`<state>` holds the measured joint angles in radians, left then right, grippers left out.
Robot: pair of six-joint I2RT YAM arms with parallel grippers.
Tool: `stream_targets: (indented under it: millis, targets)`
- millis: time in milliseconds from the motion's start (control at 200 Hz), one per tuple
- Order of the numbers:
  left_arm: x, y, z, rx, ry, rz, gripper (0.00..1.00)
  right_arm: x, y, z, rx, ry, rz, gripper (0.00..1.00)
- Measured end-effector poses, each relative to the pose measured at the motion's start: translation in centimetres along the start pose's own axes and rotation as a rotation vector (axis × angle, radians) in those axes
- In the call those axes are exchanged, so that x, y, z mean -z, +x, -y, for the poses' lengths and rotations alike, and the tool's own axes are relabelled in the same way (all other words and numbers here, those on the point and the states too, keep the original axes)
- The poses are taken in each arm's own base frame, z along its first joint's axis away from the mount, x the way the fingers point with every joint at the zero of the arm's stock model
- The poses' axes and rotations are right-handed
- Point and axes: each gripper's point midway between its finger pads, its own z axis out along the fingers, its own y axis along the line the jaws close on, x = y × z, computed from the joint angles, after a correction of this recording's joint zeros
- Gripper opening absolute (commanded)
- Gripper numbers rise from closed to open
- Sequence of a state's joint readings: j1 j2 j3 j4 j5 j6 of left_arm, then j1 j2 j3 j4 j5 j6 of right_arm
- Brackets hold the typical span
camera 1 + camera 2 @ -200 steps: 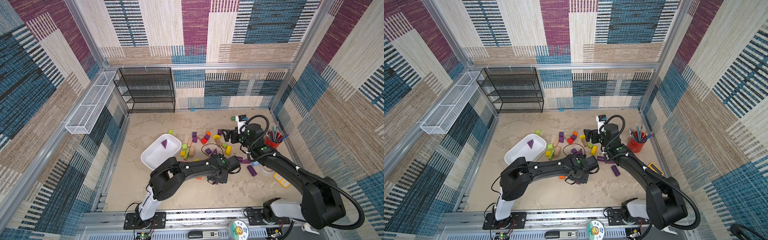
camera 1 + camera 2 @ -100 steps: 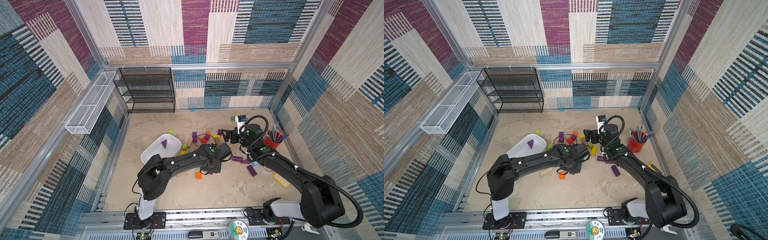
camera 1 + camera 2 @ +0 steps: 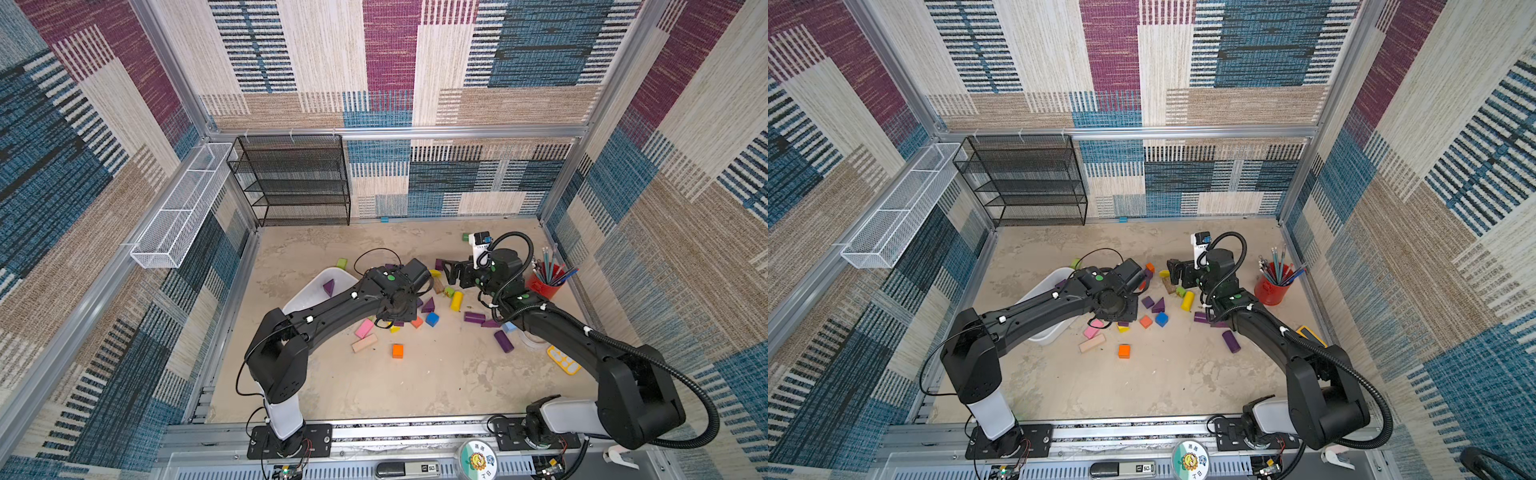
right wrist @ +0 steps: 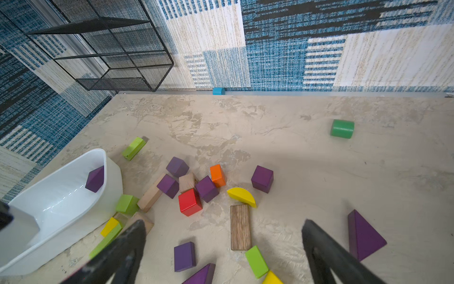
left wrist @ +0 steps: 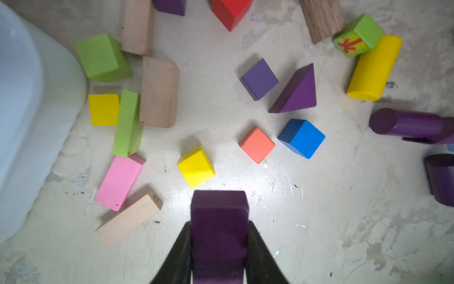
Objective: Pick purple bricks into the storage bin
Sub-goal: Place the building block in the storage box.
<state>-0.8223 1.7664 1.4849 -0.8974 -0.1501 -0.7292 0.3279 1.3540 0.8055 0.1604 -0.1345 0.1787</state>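
My left gripper (image 5: pixel 219 226) is shut on a dark purple brick (image 5: pixel 218 221), held above the floor among the scattered blocks. In both top views the left wrist (image 3: pixel 395 291) (image 3: pixel 1113 291) hangs just right of the white storage bin (image 3: pixel 309 286) (image 3: pixel 1050 278) (image 4: pixel 61 196). One purple wedge (image 3: pixel 328 286) (image 4: pixel 95 179) lies in the bin. Loose purple bricks lie on the floor: a cube (image 5: pixel 260 78), a wedge (image 5: pixel 296 92) (image 3: pixel 428 305), a cylinder (image 5: pixel 405 125), an oblong (image 3: pixel 474 317). My right gripper (image 3: pixel 451 272) (image 4: pixel 223 223) stands open and empty over the pile.
Blocks of other colours lie around: a blue cube (image 3: pixel 432 319), a pink oblong (image 3: pixel 364 328), an orange cube (image 3: pixel 397 351), a yellow cylinder (image 3: pixel 456 301). A red pencil cup (image 3: pixel 544 284) stands at the right. A black mesh rack (image 3: pixel 295 178) and a white wire basket (image 3: pixel 178 208) are at the back left.
My left arm has swung left and back, from the middle front of the pile toward the bin, still shut on the purple brick. The right arm has not moved.
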Motion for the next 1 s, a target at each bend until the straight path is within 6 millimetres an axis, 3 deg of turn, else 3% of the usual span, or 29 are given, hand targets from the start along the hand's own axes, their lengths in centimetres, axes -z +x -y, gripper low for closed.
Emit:
stream_targets:
  millis: [190, 701, 997]
  targets:
    - [1.1, -2.2, -3.4, 0.064, -0.016, 0.030, 0.26, -0.4, 0.6, 0.2, 0.000, 0.003, -0.017, 1.00]
    - [1.0, -6.7, -14.3, 0.302, -0.114, 0.062, 0.26, -1.2, 1.1, -0.6, 0.001, -0.053, -0.027, 1.00]
    - [-1.2, -7.2, -17.5, 0.390, -0.133, 0.011, 0.26, -1.8, 1.5, -1.2, 0.006, -0.092, -0.032, 1.00]
